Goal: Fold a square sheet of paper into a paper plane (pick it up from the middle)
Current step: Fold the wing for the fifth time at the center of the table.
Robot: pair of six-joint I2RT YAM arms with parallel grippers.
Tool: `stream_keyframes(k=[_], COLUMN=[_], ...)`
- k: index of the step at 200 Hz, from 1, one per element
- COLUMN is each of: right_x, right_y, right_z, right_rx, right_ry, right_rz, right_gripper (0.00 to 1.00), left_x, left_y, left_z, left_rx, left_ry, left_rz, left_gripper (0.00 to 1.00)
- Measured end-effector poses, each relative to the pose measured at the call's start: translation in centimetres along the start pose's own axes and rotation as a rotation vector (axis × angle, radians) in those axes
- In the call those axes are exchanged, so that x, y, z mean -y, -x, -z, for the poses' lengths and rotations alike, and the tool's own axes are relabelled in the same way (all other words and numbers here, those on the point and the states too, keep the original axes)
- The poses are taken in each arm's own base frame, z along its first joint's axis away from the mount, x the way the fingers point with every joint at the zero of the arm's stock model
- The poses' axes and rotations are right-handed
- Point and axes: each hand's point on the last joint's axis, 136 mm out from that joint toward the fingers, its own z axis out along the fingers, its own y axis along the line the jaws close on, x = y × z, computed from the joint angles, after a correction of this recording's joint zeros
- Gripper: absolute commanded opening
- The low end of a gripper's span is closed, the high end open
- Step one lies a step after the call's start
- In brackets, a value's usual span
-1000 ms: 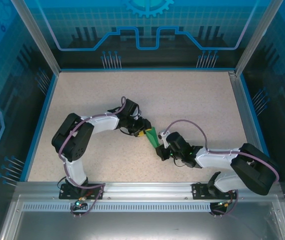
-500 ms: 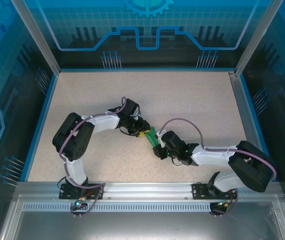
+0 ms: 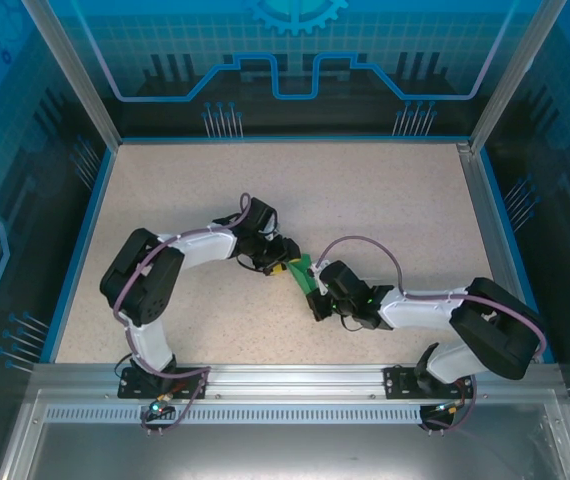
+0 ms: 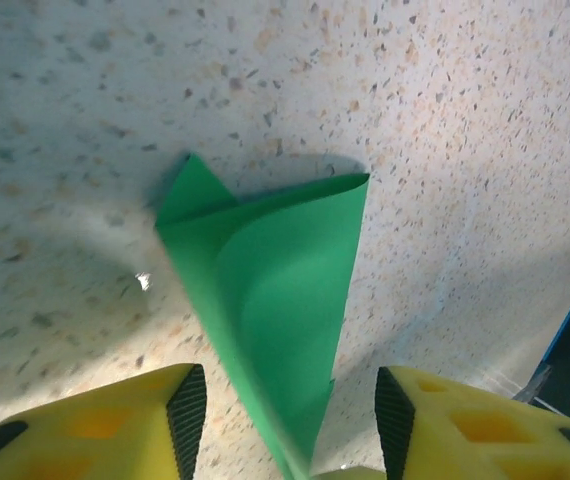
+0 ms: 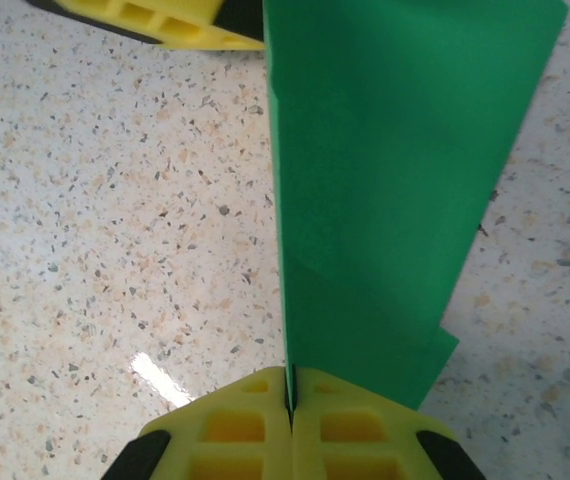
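Note:
The green sheet of paper is folded into a narrow, pointed shape and stands on edge in the middle of the table. My right gripper is shut on its lower edge, and the layered paper rises away from the fingers. In the top view the right gripper comes at the paper from the lower right. My left gripper is open, with a yellow finger on each side of the paper's tapered end and a gap to both. The left gripper reaches in from the left.
The speckled tabletop is bordered by a blue rim and aluminium frame posts. Both arms meet at the table's centre, and their cables arch above them. A left finger shows at the top of the right wrist view.
The left jaws have opened wider around the paper. The right gripper has closed fully on it and shifted slightly left, tilting the paper toward the left gripper.

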Motion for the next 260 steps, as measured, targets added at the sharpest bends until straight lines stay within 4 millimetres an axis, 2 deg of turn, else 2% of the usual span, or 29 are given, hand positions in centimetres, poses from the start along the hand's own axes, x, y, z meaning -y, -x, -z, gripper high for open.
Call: stream_keyframes(k=[34, 62, 103, 160, 228, 260], right_x=[0.1, 0.2, 0.4, 0.5, 1.4, 1.6], right_y=[1.0, 1.5, 1.0, 0.3, 1.5, 0.8], right_z=[-0.1, -0.1, -0.7, -1.5, -1.1, -1.4], right_rx=[0.021, 0.027, -0.018, -0.072, -0.061, -0.096], right_ry=[0.075, 0.132, 0.198, 0.254, 0.302, 0.317], right_rz=[-0.105, -0.177, -0.279, -0.406, -0.520, -0.566], right_gripper=[0.02, 0.03, 0.04, 0.05, 0.07, 0.08], left_x=[0.2, 0.0, -0.6, -0.7, 0.1, 0.5], left_y=[0.1, 0.0, -0.3, -0.6, -0.9, -1.4], left_z=[2.4, 3.3, 3.0, 2.7, 2.6, 2.1], left_rx=[0.082, 0.117, 0.115, 0.106, 0.085, 0.055], left_ry=[0.001, 0.003, 0.004, -0.018, -0.062, -0.084], left_rz=[-0.024, -0.031, -0.028, -0.034, -0.048, -0.061], left_gripper=[0.59, 0.58, 0.50, 0.46, 0.45, 0.40])
